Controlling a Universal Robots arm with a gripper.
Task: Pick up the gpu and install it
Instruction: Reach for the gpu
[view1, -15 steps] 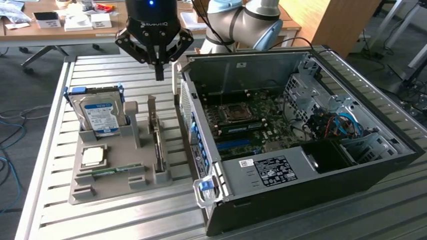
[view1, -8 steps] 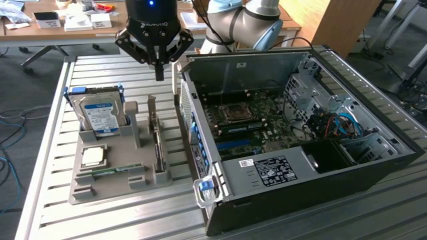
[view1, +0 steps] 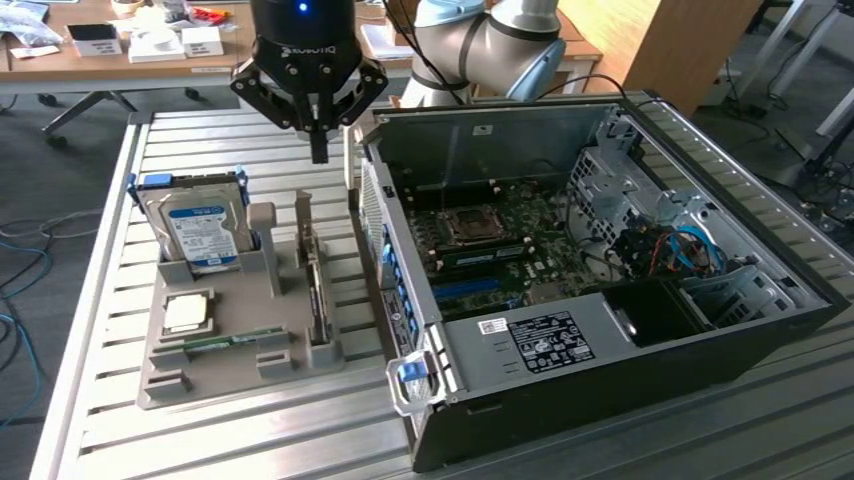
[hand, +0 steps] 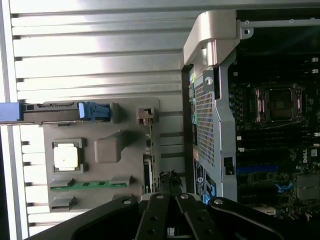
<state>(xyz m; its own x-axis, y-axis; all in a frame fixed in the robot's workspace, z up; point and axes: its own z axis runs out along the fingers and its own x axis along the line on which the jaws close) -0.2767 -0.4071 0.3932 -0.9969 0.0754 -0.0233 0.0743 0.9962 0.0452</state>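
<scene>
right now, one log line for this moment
tool: shut, empty, over gray holder near gpu | gpu: on edge in holder, untouched | case: open, gpu not installed

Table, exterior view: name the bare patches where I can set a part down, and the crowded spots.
Free: the table slats nearer the camera than the parts tray; the strip beyond the hard drive, though the gripper hangs above its end by the case. Crowded: the slim gap between the gpu and the computer case.

Clear above gpu (view1: 314, 285); computer case (view1: 379, 215) close beside, holder post (view1: 263, 243) opposite
</scene>
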